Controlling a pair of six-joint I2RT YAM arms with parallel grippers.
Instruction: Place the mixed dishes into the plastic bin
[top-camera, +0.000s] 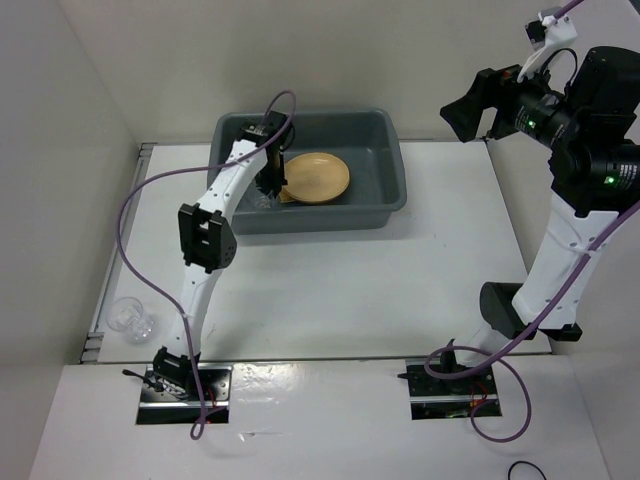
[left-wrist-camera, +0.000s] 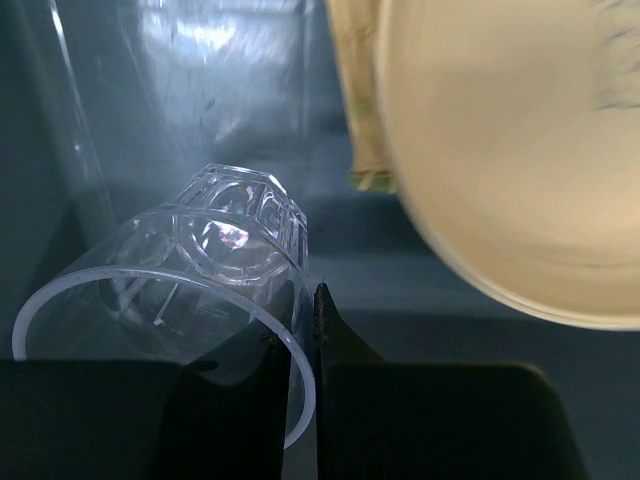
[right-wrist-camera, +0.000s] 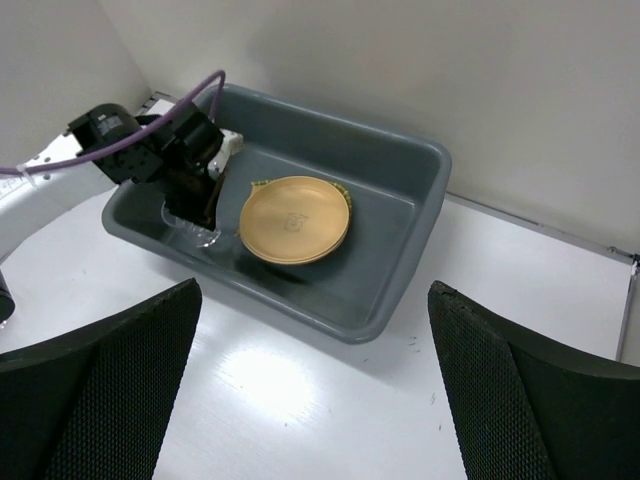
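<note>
The clear cup (left-wrist-camera: 200, 290) is roughly upright at the left end of the plastic bin (top-camera: 390, 160), mouth toward our left hand (left-wrist-camera: 300, 345), which pinches its wall. A second cup (top-camera: 130, 320) sits lower left on the bench (top-camera: 350, 290), nearer that arm; our right hand (right-wrist-camera: 320, 400) gapes wide.

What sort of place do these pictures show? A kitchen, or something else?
Most likely a robot test cell in a laboratory, not a kitchen. The left arm and right arm are bolted to a white table, plain white panels close it in, and a plate lies in a grey plastic bin.
</note>
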